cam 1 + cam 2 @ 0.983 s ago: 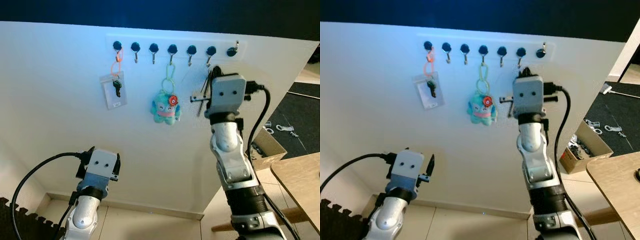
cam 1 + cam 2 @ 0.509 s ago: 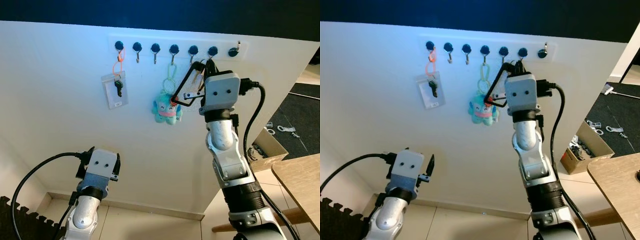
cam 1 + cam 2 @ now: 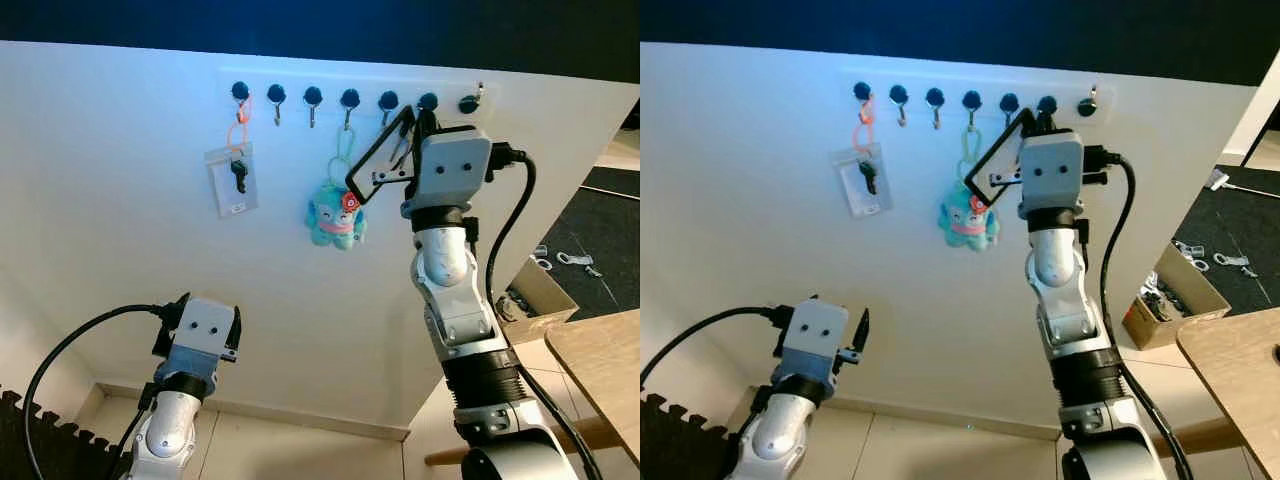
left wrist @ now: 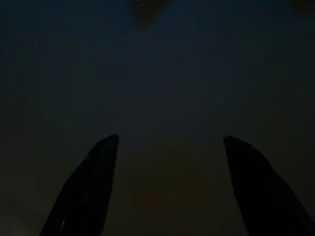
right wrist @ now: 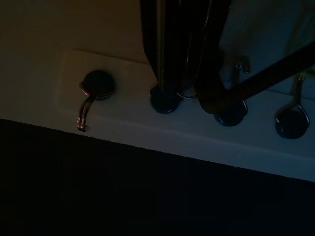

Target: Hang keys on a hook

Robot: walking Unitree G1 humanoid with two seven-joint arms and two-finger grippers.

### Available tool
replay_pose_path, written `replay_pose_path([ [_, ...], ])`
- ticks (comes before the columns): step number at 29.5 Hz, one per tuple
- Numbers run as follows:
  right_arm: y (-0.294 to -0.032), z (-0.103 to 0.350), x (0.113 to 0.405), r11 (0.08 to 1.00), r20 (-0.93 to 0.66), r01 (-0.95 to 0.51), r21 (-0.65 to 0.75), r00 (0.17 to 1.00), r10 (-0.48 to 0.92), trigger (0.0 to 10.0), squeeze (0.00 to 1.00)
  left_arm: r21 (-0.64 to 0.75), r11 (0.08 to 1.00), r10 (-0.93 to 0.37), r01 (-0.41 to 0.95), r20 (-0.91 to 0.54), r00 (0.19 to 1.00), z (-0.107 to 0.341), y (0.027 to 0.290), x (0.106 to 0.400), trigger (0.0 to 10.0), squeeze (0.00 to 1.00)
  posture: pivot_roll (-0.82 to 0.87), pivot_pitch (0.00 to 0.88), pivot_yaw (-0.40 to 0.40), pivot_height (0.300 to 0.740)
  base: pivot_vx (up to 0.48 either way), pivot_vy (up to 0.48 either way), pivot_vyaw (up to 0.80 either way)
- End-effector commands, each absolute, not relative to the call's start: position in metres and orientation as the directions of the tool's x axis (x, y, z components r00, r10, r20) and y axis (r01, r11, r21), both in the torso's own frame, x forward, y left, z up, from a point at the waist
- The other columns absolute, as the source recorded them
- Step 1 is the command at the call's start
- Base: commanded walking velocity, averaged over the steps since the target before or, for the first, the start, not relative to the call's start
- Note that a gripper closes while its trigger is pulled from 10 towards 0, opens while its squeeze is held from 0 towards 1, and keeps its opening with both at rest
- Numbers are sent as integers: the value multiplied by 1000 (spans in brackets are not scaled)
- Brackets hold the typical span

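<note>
Keys (image 3: 378,160) now up at the hook rail (image 3: 355,98): a second ago the right pincer (image 3: 415,125) sat lower, below the hooks, with the black loop bunched at it; since then the arm has lifted and the loop swings out toward the plush (image 3: 335,215). Judgement: approach is done, what's left is getting the ring over a hook.

Right arm is stretched almost straight up along the wall, wrist box just under the rail, pincer closed on the keys. Wrist cam has the fingers (image 5: 165,49) right at one hook base, the strap crossing the next, and a bare hook (image 5: 91,93) off to the side. Can't tell if the ring has caught any hook yet.

Left pincer (image 3: 232,328) is low near the floor, idle, fingers spread apart.

Tagged key (image 3: 234,178) and plush each take a hook; the rest look free.
</note>
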State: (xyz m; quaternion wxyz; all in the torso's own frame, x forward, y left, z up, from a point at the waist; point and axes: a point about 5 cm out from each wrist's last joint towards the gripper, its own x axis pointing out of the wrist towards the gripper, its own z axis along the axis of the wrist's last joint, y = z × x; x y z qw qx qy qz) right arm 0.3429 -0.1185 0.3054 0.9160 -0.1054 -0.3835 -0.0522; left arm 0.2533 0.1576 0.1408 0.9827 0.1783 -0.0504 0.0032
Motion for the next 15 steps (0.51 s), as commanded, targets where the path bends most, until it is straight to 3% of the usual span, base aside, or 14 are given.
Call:
replay_pose_path([
  [1,-126,305,345,974,706,192,-117,706,-54,10000,0,353,936,-10,-14,67,998,134,156,252,10000,0,156,145,-2,740,0,0,0],
  [7,-124,303,340,986,702,139,-98,711,-31,10000,0,352,936,-10,-13,64,998,133,155,251,10000,0,151,146,-2,740,0,0,0],
  [11,-94,304,326,980,727,-83,-178,661,188,10000,0,350,937,-15,-6,59,998,131,154,251,10000,0,141,145,2,740,0,0,0],
  [15,-80,300,321,960,712,-176,-218,644,280,10000,0,349,937,-20,-2,60,998,132,153,252,10000,0,141,144,-1,740,0,0,0],
])
